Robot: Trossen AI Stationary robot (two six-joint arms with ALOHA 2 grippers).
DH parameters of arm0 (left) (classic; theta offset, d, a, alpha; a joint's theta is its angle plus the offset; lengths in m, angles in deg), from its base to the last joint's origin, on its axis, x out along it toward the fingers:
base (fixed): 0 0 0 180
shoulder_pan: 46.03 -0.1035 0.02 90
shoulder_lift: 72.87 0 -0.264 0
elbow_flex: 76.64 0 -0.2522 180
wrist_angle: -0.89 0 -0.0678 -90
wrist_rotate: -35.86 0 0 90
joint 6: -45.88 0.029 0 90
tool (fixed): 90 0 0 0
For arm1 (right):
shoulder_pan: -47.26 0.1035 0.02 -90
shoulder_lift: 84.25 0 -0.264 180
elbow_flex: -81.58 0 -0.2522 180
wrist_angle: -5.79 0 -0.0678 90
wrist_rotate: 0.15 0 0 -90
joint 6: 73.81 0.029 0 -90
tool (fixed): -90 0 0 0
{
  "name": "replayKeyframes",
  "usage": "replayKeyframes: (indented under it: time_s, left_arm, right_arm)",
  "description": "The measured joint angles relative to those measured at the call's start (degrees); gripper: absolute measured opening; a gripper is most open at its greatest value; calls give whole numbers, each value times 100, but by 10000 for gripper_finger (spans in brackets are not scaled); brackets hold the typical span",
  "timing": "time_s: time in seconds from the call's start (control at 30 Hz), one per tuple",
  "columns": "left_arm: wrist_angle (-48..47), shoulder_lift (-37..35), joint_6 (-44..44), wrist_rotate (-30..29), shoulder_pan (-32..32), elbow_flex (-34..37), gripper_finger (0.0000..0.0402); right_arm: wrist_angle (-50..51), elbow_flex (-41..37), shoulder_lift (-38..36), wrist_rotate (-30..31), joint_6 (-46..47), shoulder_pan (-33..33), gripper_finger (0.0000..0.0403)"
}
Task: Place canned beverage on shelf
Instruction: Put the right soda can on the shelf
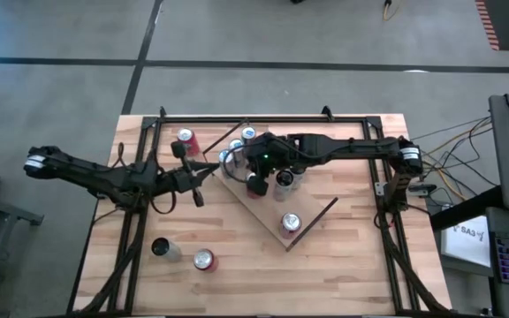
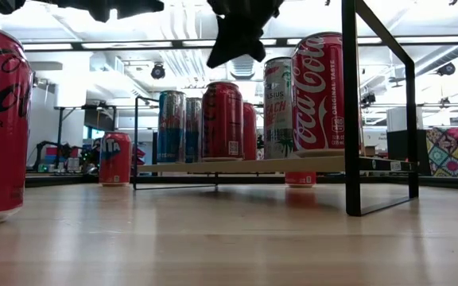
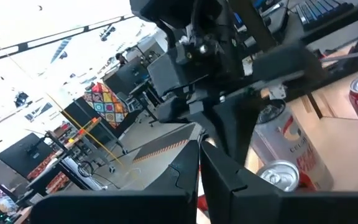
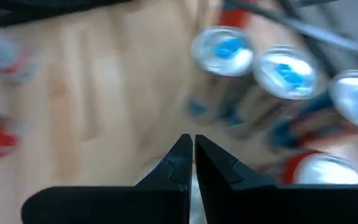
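Observation:
The shelf [image 1: 312,208], a light-wood board, lies slantwise on the table's middle, raised a little above the tabletop in the low view. Several cans stand on it: blue-topped ones [image 1: 235,146] at its far left end, a dark one [image 1: 256,184], a silver one [image 1: 284,179] and a red Coca-Cola can [image 1: 290,223] near its front end. My right gripper [image 4: 193,146] is shut on nothing, above the board's left end beside the blue-topped cans [image 4: 288,71]. My left gripper [image 3: 199,155] is shut and empty too, just left of the board [image 1: 208,170], pointing level at the right arm.
Loose cans stand on the tabletop: a red one [image 1: 184,139] at the far left, a silver one [image 1: 162,249] and a red one [image 1: 203,260] at the near left. A black frame [image 1: 387,177] runs round the table. Bare wood lies at the near right.

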Motion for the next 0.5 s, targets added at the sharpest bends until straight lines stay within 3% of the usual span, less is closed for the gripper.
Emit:
replayKeyframes:
  time_s: [0.13, 0.5]
  left_arm:
    - [-26, -13, 32, -43, -2, 1, 0]
    - [-27, -2, 39, -141, -2, 1, 0]
  right_arm:
    - [18, 14, 53, -709, 272, 11, 9]
    - [822, 11, 244, -713, 698, 13, 9]
